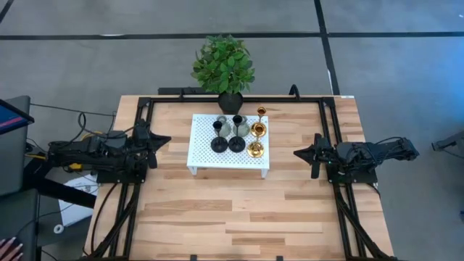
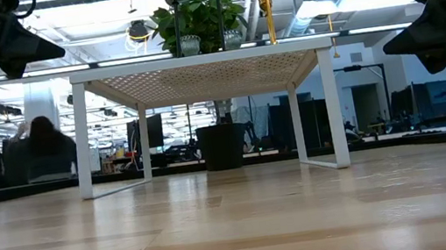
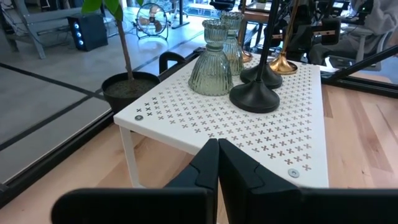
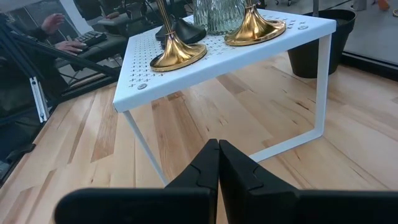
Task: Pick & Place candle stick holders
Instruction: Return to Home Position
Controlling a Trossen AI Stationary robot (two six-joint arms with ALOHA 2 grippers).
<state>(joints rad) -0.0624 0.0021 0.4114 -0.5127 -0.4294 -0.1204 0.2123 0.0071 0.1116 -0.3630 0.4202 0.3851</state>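
Note:
Six candle stick holders stand by their bases on the white perforated platform (image 1: 210, 156) in mid-table: two black ones (image 1: 219, 143) (image 1: 236, 143), two grey-green bulbous ones (image 1: 225, 127) and two gold ones (image 1: 255, 149) (image 1: 259, 129). In the left wrist view the nearer black holder (image 3: 255, 96) stands beside the grey-green ones (image 3: 210, 68). The right wrist view shows the gold bases (image 4: 179, 55) (image 4: 255, 31). My left gripper (image 1: 165, 141) is shut and empty, left of the platform. My right gripper (image 1: 297, 153) is shut and empty, right of it.
A green plant in a black pot (image 1: 225, 69) stands at the table's far edge behind the platform. Black frame rails (image 1: 330, 130) run along the table's sides. Bare wood (image 1: 239, 210) lies in front of the platform. People sit in the room beyond the table (image 2: 40, 148).

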